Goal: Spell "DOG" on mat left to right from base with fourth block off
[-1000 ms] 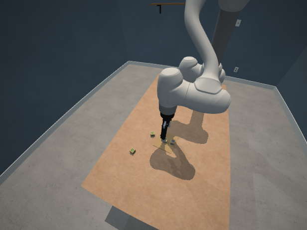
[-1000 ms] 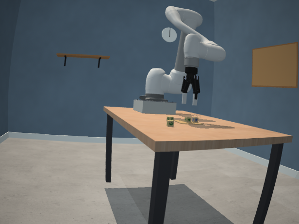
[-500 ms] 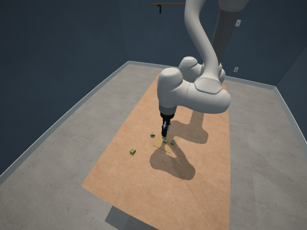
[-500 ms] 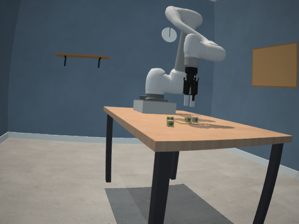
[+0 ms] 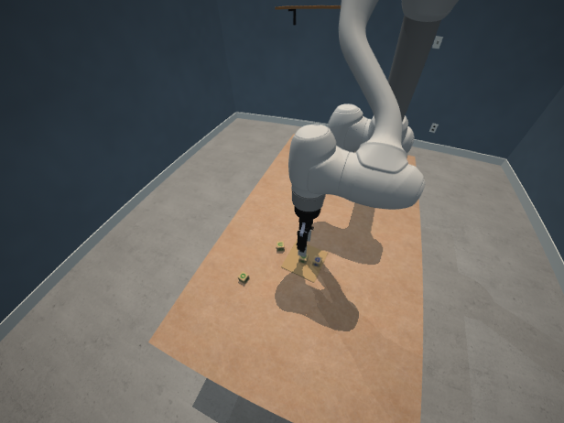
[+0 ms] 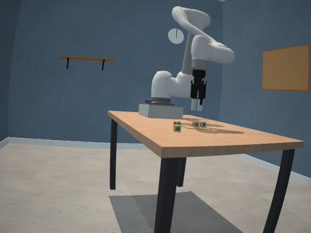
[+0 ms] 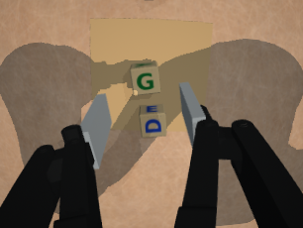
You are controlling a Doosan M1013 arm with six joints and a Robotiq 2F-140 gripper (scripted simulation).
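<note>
- Wrist view: the G block (image 5: 303,259) (image 6: 195,124) (image 7: 146,81) sits on the mat (image 5: 290,265) (image 6: 188,126) (image 7: 119,40), the D block (image 5: 317,261) (image 6: 203,124) (image 7: 152,125) just beside it toward 6 o'clock, near the mat's edge
- Gripper (image 5: 302,253) (image 6: 197,110) (image 7: 144,103) hangs above them, its jaws part spread with nothing between
- Two loose blocks lie off the mat in the top view, the nearer block (image 5: 280,245) (image 6: 176,123) toward 10 o'clock, the farther block (image 5: 243,276) (image 6: 177,128) toward 8; their letters are too small to read
- Each block should handle light and stiff; I'd grip opposite side walls squarely, low down, sparing its neighbour
- Pale, wood-like cubes, green and blue lettering; smooth grey pads; mat thin, tan, likely easy to drag
</note>
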